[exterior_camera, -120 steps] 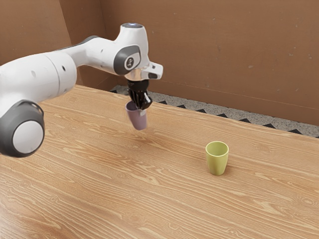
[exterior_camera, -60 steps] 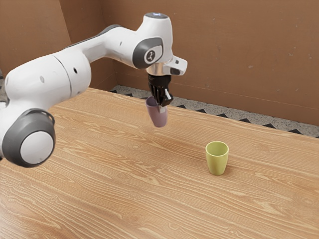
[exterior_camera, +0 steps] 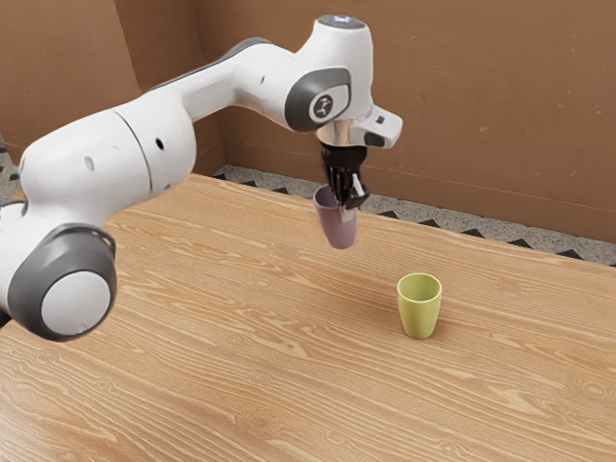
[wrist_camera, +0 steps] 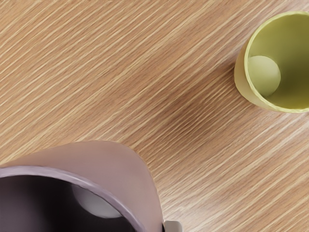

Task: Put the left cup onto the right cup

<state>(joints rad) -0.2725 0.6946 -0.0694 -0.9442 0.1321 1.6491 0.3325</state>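
Two cups: a purple cup [exterior_camera: 338,223] is held in the air, and a green cup [exterior_camera: 420,304] stands upright and mouth up on the worktop [exterior_camera: 241,375].
Hand: the hand [exterior_camera: 348,198] is clamped on the purple cup's rim at one side, so the cup hangs beneath it, slightly tilted.
Carried cup's place: it is well above the worktop, toward the exterior view's left of the green cup, apart from it and not yet over it.
Step in hand: this is judged to be the carry across to the green cup.
Approach: the height should be held until the purple cup's base is above the green mouth. In the wrist view the green cup's opening is seen off to one side of the purple cup, and that offset can be used for centring.
Lowering: a slow, straight descent is called for, with the tilt levelled out so that the base meets the green rim evenly.
Release: the fingers should be parted only once the purple cup's weight is borne by the green cup.
Risk: the green cup could be tipped by a sideways touch, and the one-sided rim grip may let the purple cup swing.
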